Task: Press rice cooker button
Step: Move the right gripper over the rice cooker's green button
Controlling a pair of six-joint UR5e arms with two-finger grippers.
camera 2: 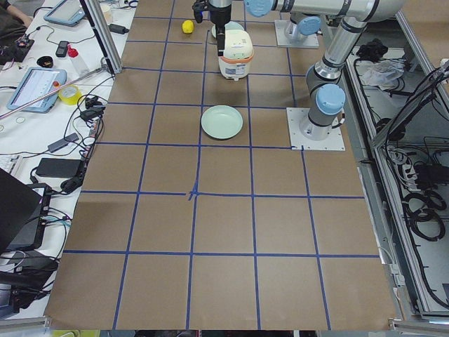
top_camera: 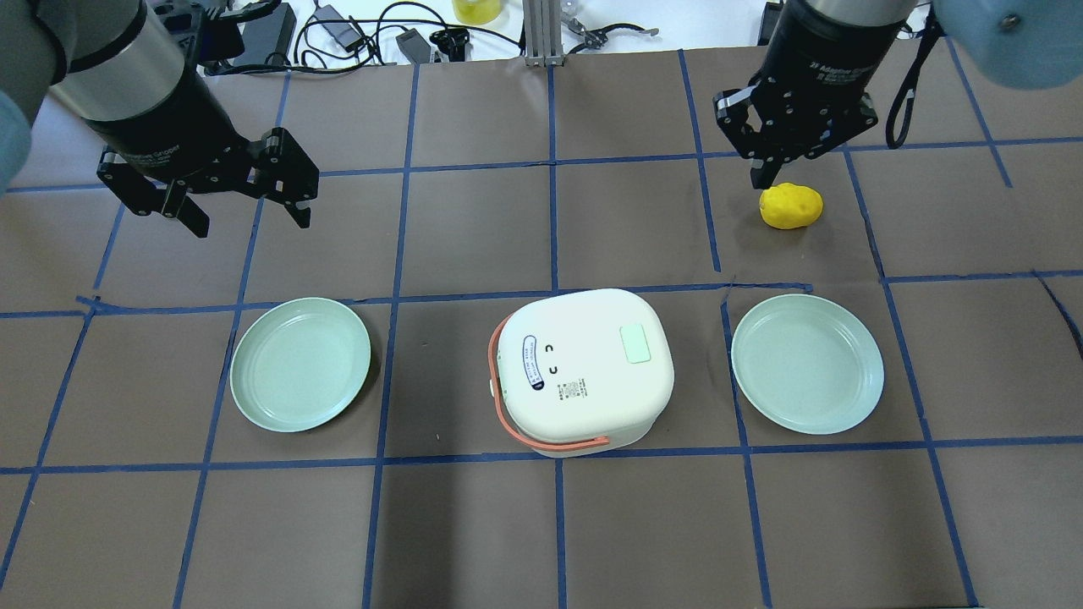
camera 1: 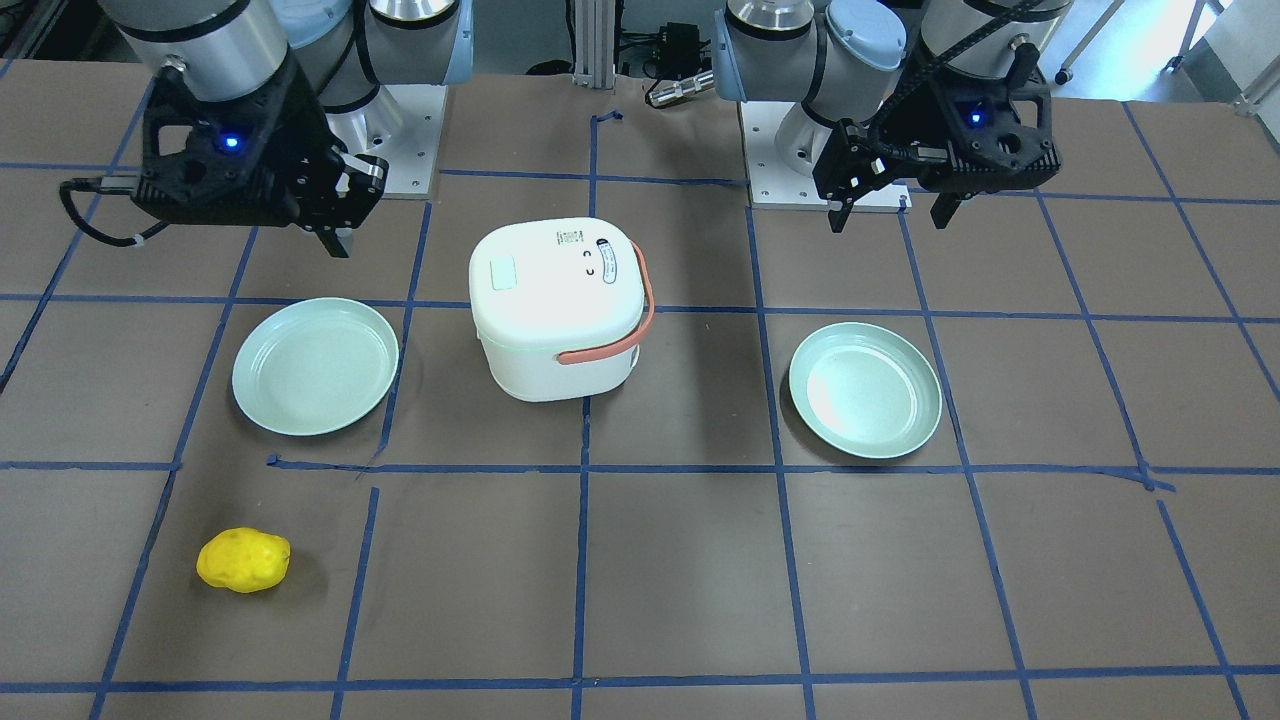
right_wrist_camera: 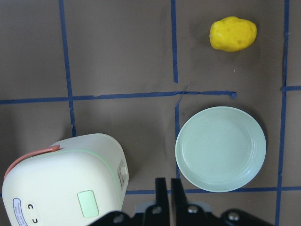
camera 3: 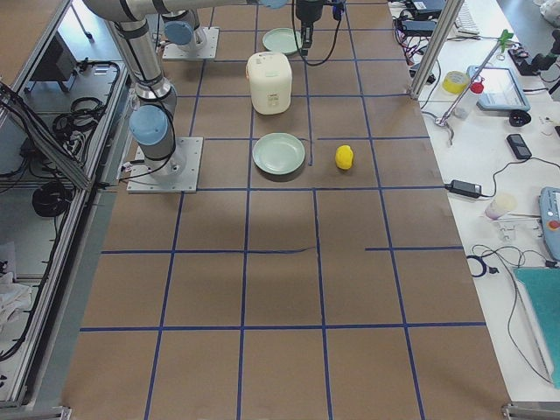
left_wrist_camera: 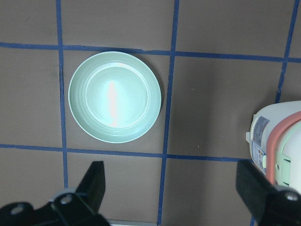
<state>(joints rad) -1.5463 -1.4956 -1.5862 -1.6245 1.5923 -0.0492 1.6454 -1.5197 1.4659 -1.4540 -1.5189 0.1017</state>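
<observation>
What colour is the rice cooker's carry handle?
The handle is salmon-orange; the overhead exterior view shows it best.

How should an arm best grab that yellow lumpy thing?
Come from straight above and pinch the middle of the yellow lump across its shorter width. It is rounded, lies flat on the table and is longer one way, so the narrow way gives the surest hold.

The rice cooker [top_camera: 584, 372] is finished in smooth, glossy plastic. The left plate [top_camera: 300, 364] and right plate [top_camera: 808, 364] are finished glossy. The table [top_camera: 474, 228] is faced with matt paper.
</observation>
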